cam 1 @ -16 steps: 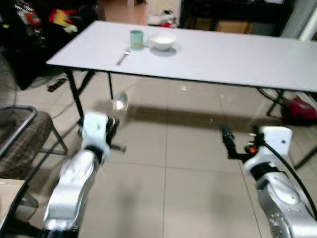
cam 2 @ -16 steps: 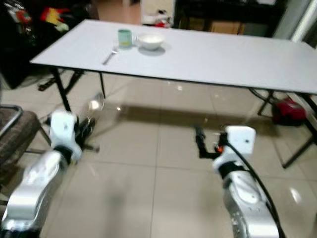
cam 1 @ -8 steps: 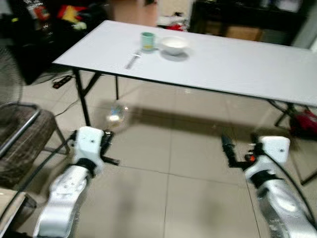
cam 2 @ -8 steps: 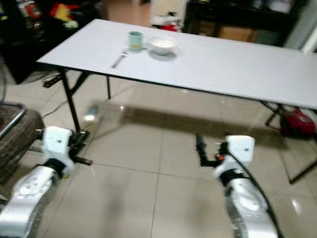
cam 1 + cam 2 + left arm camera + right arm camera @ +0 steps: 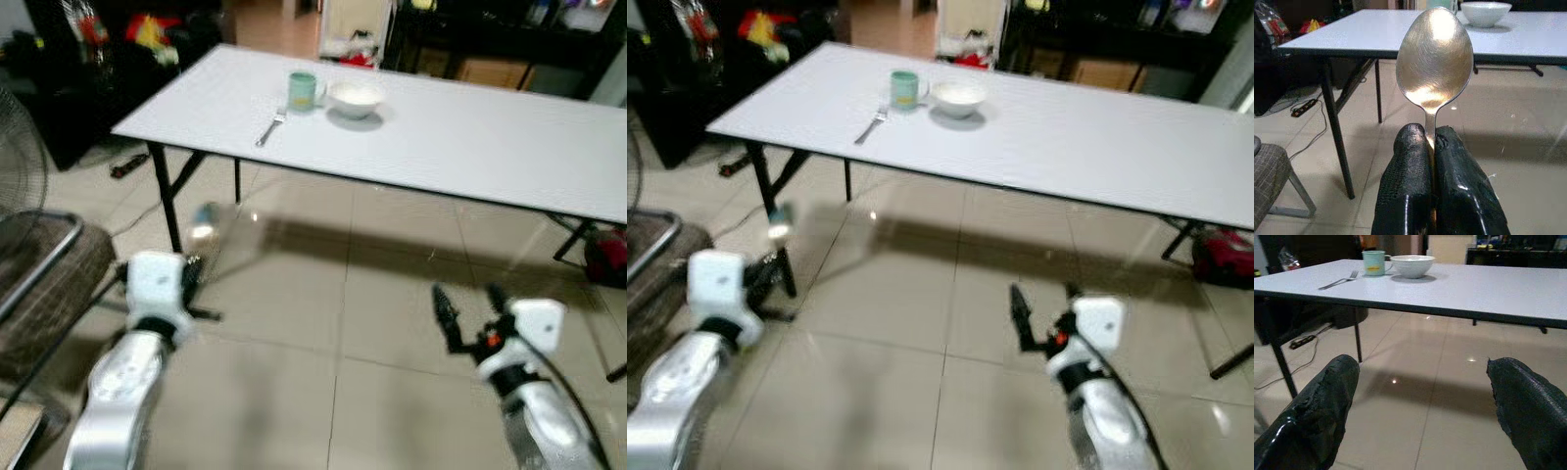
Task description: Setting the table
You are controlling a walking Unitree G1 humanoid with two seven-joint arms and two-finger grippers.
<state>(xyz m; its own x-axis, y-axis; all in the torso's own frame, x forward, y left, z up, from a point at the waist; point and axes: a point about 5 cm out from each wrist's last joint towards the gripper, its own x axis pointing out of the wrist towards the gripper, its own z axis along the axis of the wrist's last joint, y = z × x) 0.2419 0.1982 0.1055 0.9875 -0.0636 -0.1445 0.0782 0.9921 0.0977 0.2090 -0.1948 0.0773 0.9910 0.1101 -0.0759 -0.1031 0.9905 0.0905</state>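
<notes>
Spoon pinched in left hand, right hand wide, no legible writing

Dim indoor light. Both head views are soft with motion blur, arms smeared at the lower corners. The bench top is evenly lit and casts a dark band on the glossy floor, which shows small glints. The spoon bowl carries bright glare.

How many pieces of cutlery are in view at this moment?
2. A fork lies on the white table beside the green mug; a spoon is clamped in the left gripper, off the table.
</notes>
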